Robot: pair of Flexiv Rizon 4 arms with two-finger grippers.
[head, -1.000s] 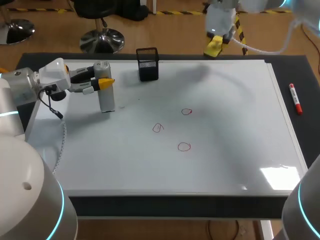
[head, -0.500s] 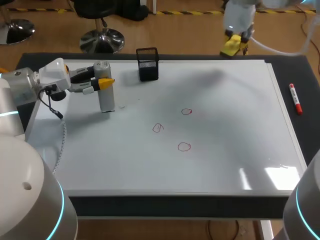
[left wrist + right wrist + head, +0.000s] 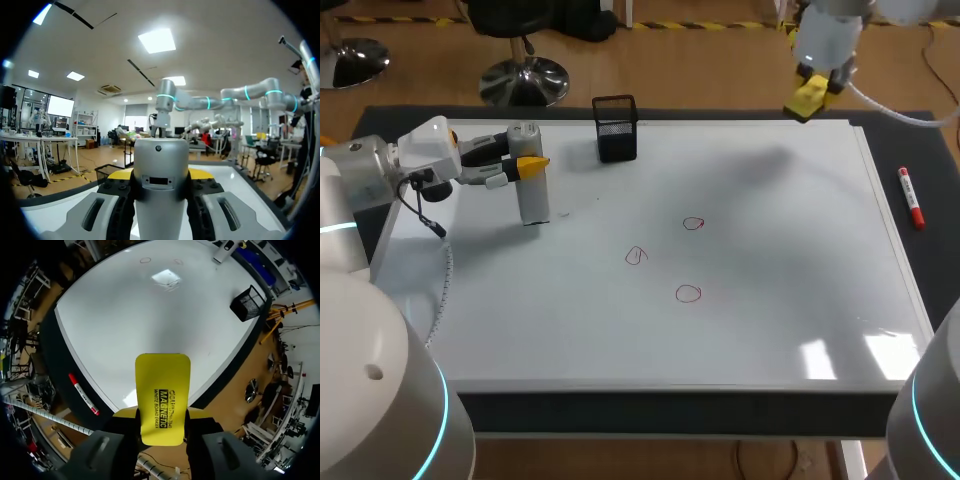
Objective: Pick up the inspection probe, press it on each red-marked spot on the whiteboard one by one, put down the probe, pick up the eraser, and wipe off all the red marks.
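Drifting rightward along the far edge of the whiteboard [image 3: 770, 330], the right gripper [image 3: 811, 96], clamped on the yellow eraser [image 3: 163, 397], now hangs at 1 o'clock, farther from the red marks [image 3: 693, 224] near centre. The left gripper [image 3: 525, 165] clasps the upright probe [image 3: 531, 195] at 10 o'clock, unmoved. Wiping seems some way off.

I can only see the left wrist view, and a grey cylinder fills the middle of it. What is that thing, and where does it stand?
Observer: It is the inspection probe, upright on the left part of the whiteboard. The left gripper has its fingers shut on it near the top.
Operator: Is there anything to press it on?
Observer: Three red marks sit near the board's middle.
Operator: And the other arm?
Observer: The right gripper is raised near the board's far edge, holding a yellow eraser.
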